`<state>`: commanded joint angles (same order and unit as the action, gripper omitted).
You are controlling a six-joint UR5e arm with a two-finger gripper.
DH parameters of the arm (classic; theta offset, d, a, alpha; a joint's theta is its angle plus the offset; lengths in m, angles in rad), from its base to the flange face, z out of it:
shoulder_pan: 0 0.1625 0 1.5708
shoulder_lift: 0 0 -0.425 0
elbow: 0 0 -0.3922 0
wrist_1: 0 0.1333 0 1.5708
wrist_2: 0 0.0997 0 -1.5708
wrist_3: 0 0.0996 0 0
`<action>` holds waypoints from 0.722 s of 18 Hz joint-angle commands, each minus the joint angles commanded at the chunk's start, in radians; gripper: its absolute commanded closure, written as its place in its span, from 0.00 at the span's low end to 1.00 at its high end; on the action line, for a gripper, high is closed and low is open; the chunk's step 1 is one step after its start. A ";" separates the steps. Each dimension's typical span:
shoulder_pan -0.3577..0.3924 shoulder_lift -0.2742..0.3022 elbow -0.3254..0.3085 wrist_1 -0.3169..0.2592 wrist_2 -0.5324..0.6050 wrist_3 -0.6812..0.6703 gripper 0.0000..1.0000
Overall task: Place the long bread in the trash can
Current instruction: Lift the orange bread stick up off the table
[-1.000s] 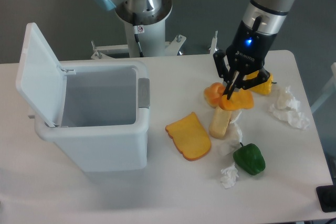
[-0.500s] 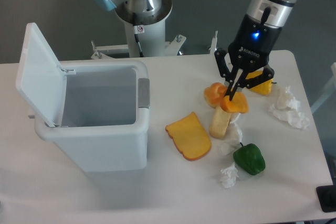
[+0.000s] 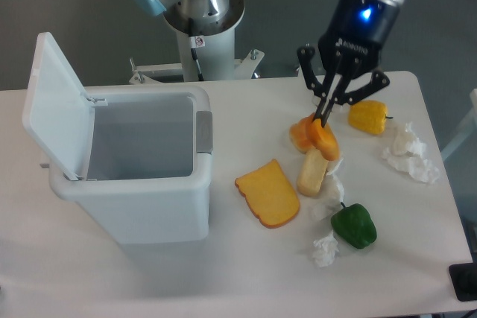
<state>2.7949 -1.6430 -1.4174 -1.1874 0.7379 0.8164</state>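
Note:
The long bread lies right of centre and is pale yellow. It is tilted, resting on the table. My gripper comes down from above and is shut on an orange bread above the long bread's upper end. The trash can stands at the left, a big white bin with its lid flipped open and a grey latch on its right side. Its inside looks empty.
A round orange bun touches the bread's upper end. A flat toast slice lies between bin and bread. A yellow pepper, a green pepper and crumpled paper wads lie at the right.
My gripper has risen and shifted slightly up the frame. The yellow pepper is now uncovered.

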 joint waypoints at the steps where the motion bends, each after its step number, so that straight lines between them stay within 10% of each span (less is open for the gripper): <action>1: 0.000 0.011 0.000 0.008 -0.014 -0.022 0.94; 13: -0.011 0.135 -0.002 0.015 -0.109 -0.207 0.94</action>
<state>2.7842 -1.5079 -1.4189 -1.1720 0.6290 0.6093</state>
